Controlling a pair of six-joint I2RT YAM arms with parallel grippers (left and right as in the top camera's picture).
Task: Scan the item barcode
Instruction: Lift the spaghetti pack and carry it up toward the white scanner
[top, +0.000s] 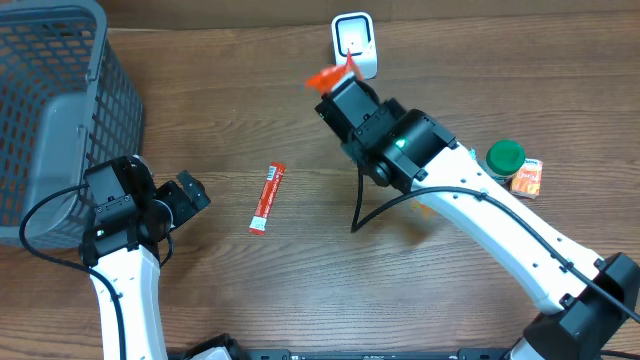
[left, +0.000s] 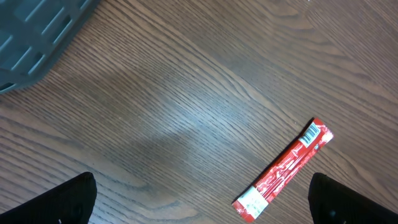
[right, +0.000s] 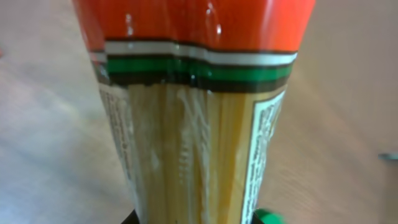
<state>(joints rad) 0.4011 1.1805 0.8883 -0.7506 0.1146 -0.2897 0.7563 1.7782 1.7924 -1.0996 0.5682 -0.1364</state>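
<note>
The right gripper (top: 338, 92) clamps a spaghetti packet (right: 193, 124) beside the scanner (top: 354, 42) at the worktop's far edge; the left gripper (left: 205, 202) gapes wide near a red sachet (left: 283, 171).

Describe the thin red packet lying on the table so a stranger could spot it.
Start at the grey basket at the table's left and look right, past the left tool. A thin red stick packet lies flat on the wood. Unlike the green-lidded jar far right, it is long, narrow, white-tipped.
</note>
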